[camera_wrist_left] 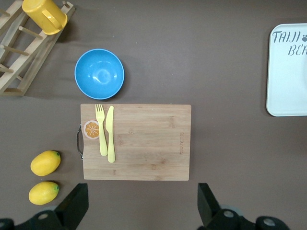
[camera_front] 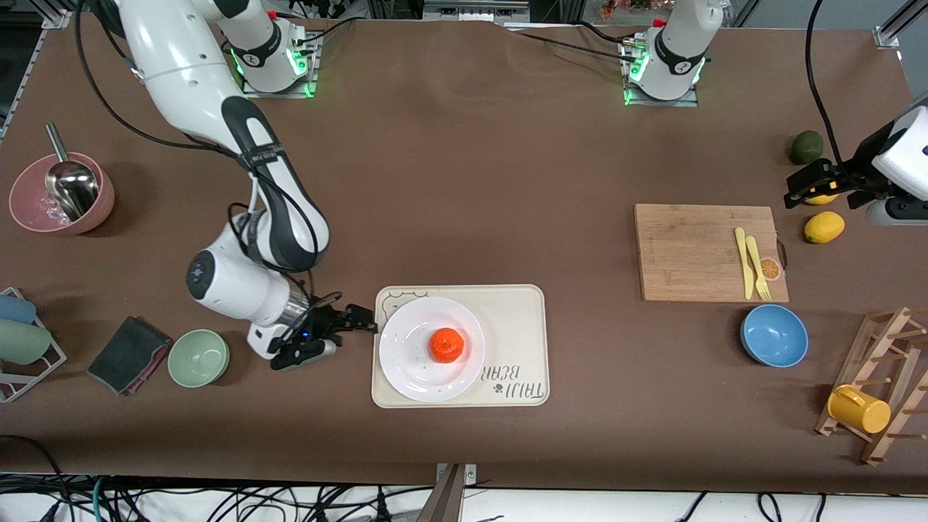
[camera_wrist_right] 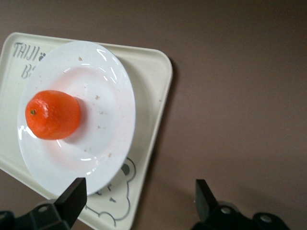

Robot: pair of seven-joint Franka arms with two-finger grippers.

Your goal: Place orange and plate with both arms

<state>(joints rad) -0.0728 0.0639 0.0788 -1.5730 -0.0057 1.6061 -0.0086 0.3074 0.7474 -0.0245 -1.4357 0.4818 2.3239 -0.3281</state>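
Both arms have glossy white shells with black joint bands; green lights glow at the bases; black cables trail along them; black two-finger grippers.

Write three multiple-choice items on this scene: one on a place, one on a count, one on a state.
1. The orange lies: A) on the plate B) in the blue bowl C) on the cutting board
2. Lemons in the left wrist view: A) one B) two C) three
3. The right gripper is: A) shut on the plate B) shut on the orange C) open

Answers: 1 A, the orange sits mid-plate on the tray. 2 B, two lemons lie beside the board. 3 C, its fingers stand apart at the tray's edge.
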